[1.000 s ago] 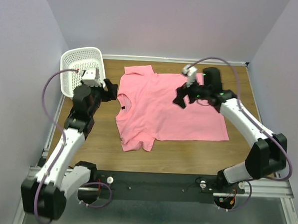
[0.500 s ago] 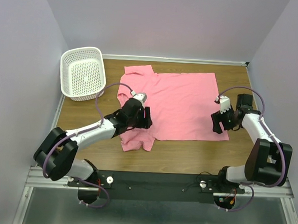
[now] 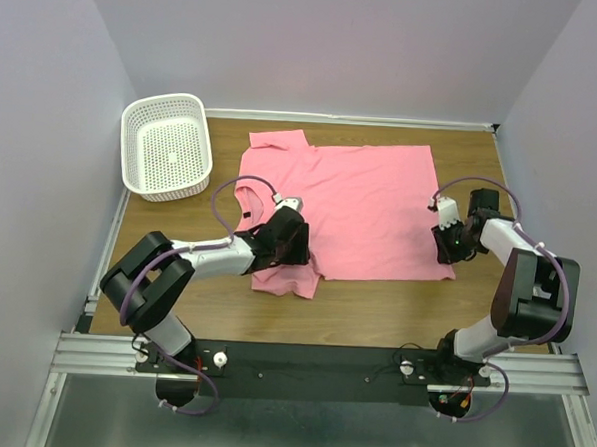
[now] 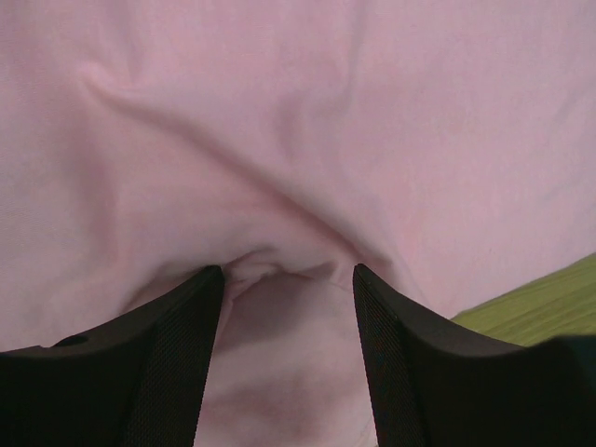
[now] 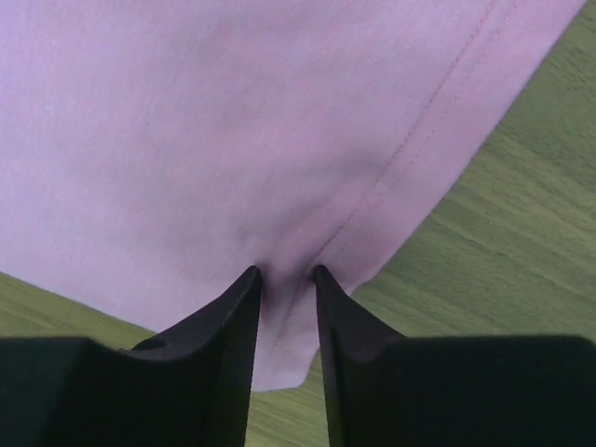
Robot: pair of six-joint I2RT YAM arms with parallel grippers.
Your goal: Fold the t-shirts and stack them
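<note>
One pink t-shirt [image 3: 365, 202] lies spread flat on the wooden counter [image 3: 374, 308], neck to the left, hem to the right. Far sleeve sticks out at the back-left corner. Near sleeve sits at the front-left edge and is a bit rumpled. Body fabric is mostly smooth, with light creases.

Left gripper [image 3: 295, 245] is down on the shirt by the near sleeve, at the front-left part of the body. Left wrist view: both fingers [image 4: 177, 354] press into the cloth with the jaws well apart, not closed. A soft pucker of fabric is bunched between the tips, and creases fan away from it. A sliver of counter shows at the right edge of that view.

Right gripper [image 3: 447, 253] is at the front-right corner of the shirt, on the hem. Right wrist view: the jaws are drawn nearly together and clamp a small fold of the hem edge. The stitched seam runs straight into the pinch, with wood on both sides of the corner.

Both arms are stretched low over the counter, one at each end of the shirt's near edge.

White perforated basket [image 3: 167, 157] stands at the back-left of the counter. It is near the far sleeve but not touching the shirt, and nothing shows inside it.
</note>
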